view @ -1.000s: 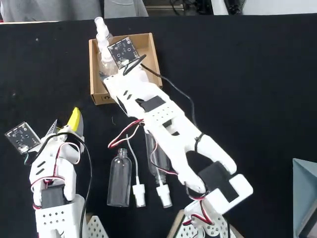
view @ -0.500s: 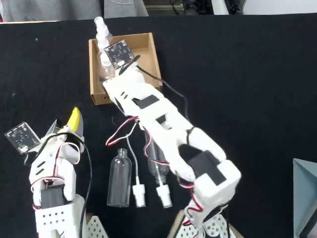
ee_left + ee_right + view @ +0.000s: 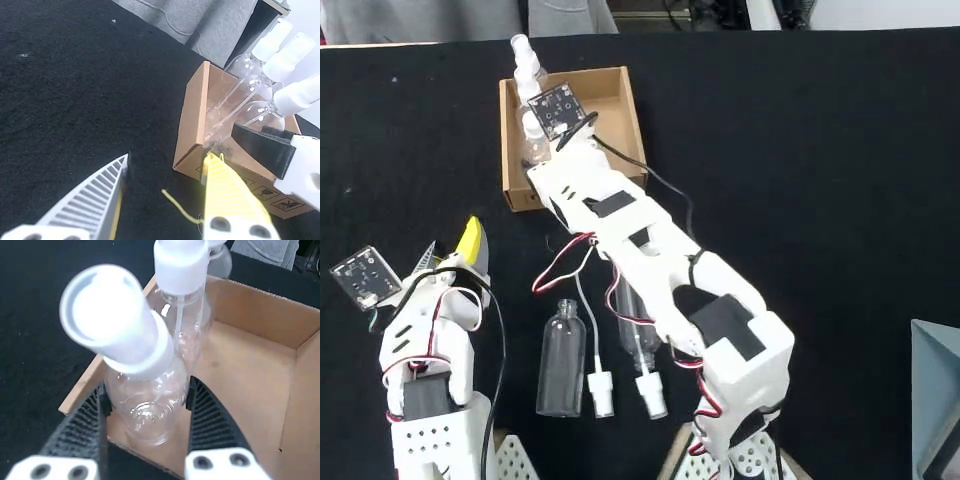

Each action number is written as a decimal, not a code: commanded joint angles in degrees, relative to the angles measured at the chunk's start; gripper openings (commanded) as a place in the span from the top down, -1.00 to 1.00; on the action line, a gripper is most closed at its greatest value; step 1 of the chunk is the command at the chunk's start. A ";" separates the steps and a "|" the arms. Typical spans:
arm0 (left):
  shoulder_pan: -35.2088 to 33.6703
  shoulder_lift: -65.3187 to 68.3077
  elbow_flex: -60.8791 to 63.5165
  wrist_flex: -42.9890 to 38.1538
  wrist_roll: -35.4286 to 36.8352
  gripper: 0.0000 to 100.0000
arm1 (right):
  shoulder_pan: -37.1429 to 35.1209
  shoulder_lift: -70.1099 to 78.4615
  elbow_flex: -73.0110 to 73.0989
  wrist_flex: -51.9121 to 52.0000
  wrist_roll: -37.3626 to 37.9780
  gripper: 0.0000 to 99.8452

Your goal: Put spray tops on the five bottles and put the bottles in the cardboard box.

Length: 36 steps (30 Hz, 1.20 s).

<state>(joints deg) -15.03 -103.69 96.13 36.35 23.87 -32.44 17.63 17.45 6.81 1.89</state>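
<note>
Right end effector point(image 3: 146, 390) pinches bottle point(image 3: 142, 417) at cardboard box point(image 3: 250, 370) near-left corner; tilted release could topple neighbouring bottle point(image 3: 186, 335). Left end effector point(image 3: 167, 161) spread.

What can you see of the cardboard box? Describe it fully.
The cardboard box is brown, shallow and open-topped. It sits flat on the black table. Two clear bottles with white spray tops stand along one side inside it. The right claw reaches in, closed on a third bottle beside them.
</note>
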 commanded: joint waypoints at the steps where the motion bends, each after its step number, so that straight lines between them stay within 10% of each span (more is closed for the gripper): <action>1: 0.04 -0.53 1.36 -1.05 -0.44 0.56 | 0.26 -0.57 -4.70 -1.49 -0.18 0.88; 11: 0.04 -0.53 1.36 -1.05 -0.44 0.56 | 0.26 -0.57 -4.26 -1.32 -0.53 0.55; 36: 0.04 -0.53 1.36 -1.05 -0.44 0.56 | -1.49 -0.66 -4.79 1.85 -0.53 0.55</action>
<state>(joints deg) -15.03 -103.69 96.13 36.35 23.87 -32.44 17.63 17.45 8.48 1.89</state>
